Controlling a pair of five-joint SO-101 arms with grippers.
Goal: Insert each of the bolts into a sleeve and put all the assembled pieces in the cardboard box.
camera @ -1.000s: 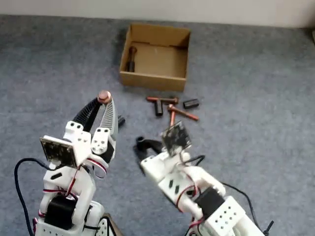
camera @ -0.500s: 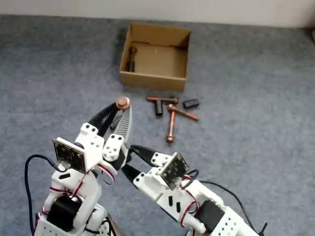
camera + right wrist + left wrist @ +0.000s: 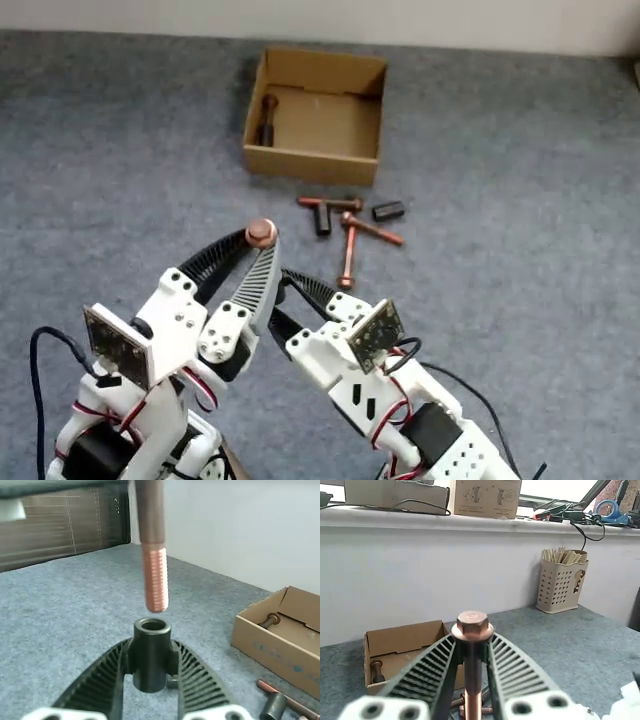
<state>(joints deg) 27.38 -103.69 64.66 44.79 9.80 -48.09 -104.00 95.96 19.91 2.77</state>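
The left gripper clamps an upright copper-coloured hex-head bolt at centre frame. The bolt tip hangs just above the black cylindrical sleeve pinched by the right gripper. Keep both axes coaxial and lower straight.

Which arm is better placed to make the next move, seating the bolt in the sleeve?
Left, probably. The left fingers hold the bolt upright, its threaded tip just above the open sleeve in the right fingers; lowering straight down should seat it.
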